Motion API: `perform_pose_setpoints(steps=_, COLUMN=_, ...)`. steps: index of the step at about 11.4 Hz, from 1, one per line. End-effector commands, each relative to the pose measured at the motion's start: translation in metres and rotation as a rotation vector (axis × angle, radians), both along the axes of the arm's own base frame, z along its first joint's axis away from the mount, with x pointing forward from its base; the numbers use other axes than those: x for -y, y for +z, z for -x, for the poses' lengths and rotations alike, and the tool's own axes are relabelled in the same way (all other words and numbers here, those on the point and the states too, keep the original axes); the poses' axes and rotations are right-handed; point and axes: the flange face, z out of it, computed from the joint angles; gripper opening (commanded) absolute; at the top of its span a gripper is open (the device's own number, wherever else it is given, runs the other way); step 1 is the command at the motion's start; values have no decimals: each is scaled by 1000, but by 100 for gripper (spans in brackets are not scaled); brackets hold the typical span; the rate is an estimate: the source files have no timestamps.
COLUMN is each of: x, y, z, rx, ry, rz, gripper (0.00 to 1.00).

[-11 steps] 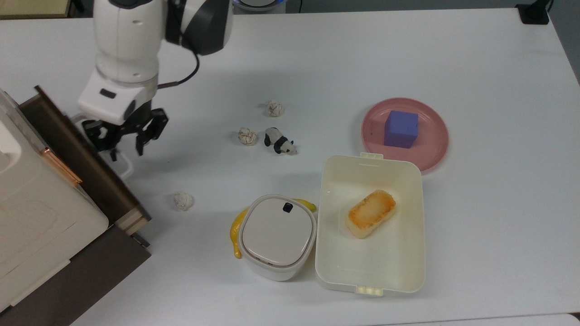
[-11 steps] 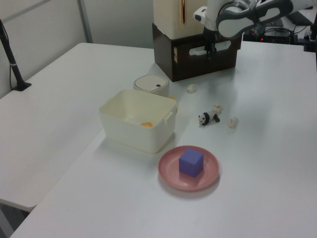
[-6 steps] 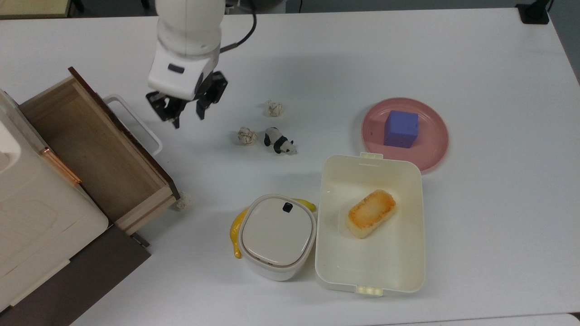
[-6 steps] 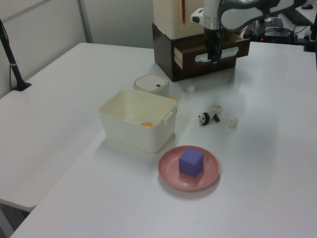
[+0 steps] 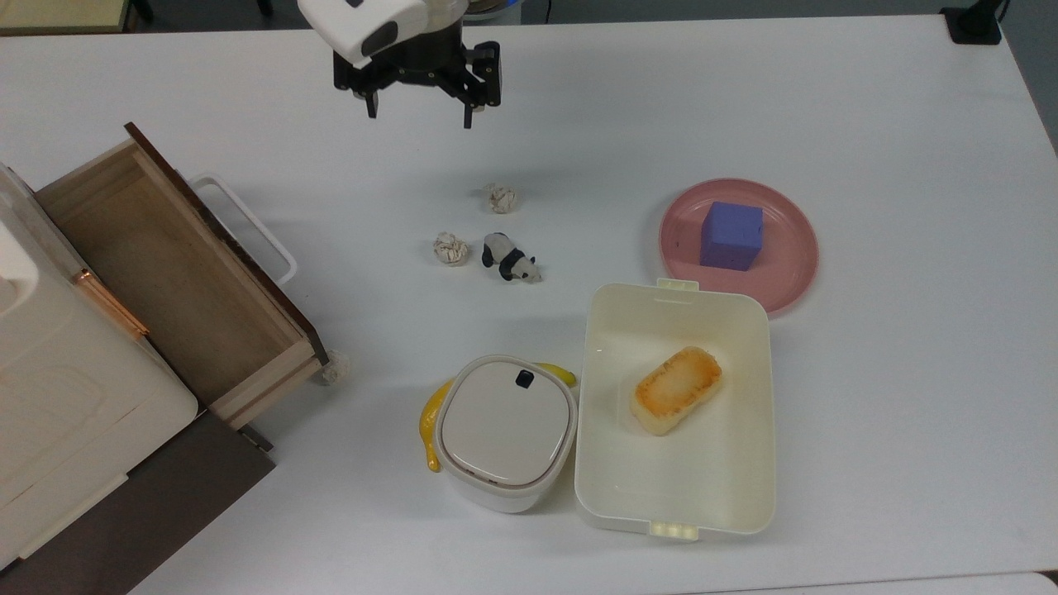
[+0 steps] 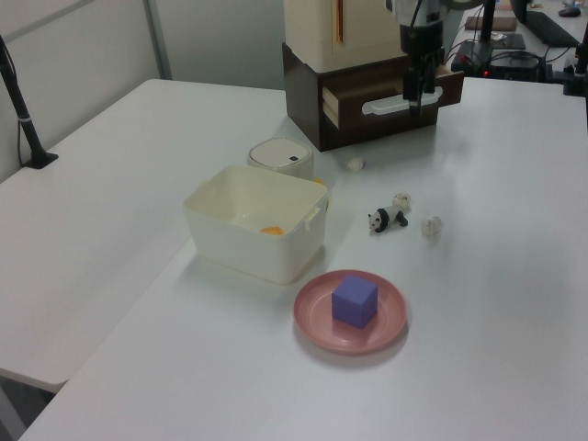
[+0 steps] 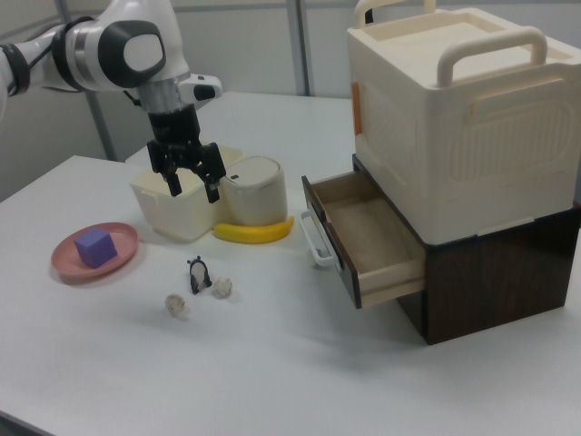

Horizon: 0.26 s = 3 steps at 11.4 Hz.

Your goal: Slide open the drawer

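While the drawer stands pulled out, the gripper is held well apart from its white handle, fingers spread and empty.

It looked like a robotics lab or test room: a Franka arm worked over a plain white table set with toy props, among them a panda figure and a purple cube on a pink plate. Behind the table stood grey partition walls, and beyond its far edge sat electronics with cables.
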Motion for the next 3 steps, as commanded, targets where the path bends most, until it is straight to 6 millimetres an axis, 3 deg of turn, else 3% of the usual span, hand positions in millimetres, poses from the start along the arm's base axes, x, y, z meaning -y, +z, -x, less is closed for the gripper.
perform_pose_setpoints(steps=1, x=14, y=20, z=9, rx=-1, ry=-80, rz=-27, gripper=100)
perform_pose_setpoints(steps=3, x=20, y=20, z=8, rx=9, ry=-96, rz=-27, gripper=100)
